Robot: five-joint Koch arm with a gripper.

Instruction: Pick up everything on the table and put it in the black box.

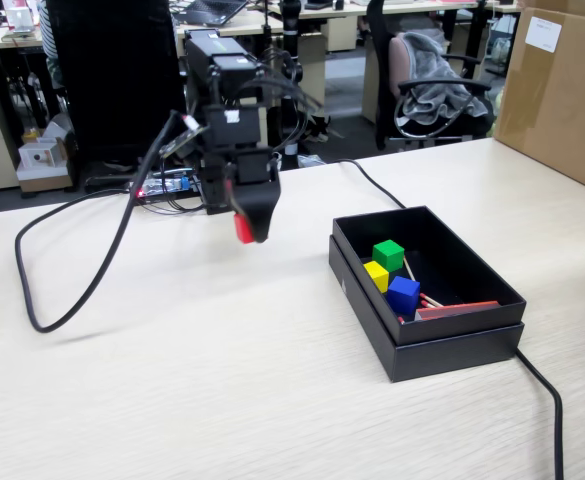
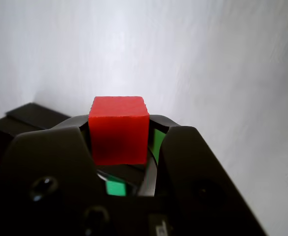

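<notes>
My gripper (image 1: 245, 232) hangs above the pale table (image 1: 172, 380), shut on the red cube (image 1: 243, 229). In the wrist view the red cube (image 2: 118, 129) sits squeezed between the two black jaws of the gripper (image 2: 120, 135). To the right in the fixed view lies the black box (image 1: 472, 345), nested in its lid. Inside it rest a green cube (image 1: 388, 254), a yellow cube (image 1: 376, 274) and a blue cube (image 1: 403, 295). A dark corner of the box (image 2: 20, 120) shows at the left of the wrist view.
Thin matchsticks (image 1: 432, 299) and a red strip (image 1: 457, 310) lie in the box. A black cable (image 1: 82, 290) loops over the table's left part; another cable (image 1: 547, 400) runs from the box to the front right. A big brown carton (image 1: 562, 90) stands at the back right.
</notes>
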